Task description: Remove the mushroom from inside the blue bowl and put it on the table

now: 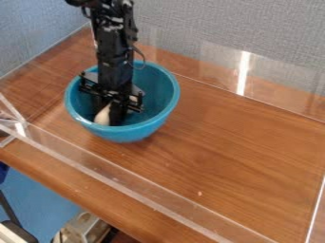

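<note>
1. Grey wall (241,24) behind the claw, textured, fills the top.
2. Clear acrylic walls (241,68) right of the claw at the back; another run (165,195) in front of it, near edge.
3. Floor clutter (83,230) below, far in front of claw, blurred.
</note>
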Controlling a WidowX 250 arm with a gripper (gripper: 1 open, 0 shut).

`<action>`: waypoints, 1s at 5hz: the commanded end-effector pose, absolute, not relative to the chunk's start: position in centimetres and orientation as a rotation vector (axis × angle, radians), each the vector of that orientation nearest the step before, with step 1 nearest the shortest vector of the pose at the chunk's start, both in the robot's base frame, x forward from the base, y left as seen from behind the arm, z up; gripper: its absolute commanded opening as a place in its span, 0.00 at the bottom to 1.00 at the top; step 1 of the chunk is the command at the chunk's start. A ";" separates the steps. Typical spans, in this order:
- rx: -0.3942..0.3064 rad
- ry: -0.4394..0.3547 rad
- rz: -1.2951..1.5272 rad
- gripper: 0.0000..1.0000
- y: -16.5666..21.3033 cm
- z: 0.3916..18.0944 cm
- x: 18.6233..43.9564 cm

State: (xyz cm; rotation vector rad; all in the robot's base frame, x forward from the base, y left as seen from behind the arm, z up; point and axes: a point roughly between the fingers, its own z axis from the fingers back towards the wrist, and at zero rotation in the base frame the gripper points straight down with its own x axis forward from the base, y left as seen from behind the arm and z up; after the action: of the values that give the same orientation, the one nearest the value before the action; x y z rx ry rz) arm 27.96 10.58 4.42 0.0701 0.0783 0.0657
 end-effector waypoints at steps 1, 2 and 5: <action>0.098 0.016 0.085 0.00 11.0 6.8 28.0; 0.107 0.013 0.083 0.00 10.7 7.0 27.8; 0.125 -0.004 0.118 0.00 13.0 9.5 27.8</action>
State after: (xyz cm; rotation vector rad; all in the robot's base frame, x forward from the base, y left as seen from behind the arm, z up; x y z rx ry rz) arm 27.43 12.36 7.20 0.1005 0.0684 0.1092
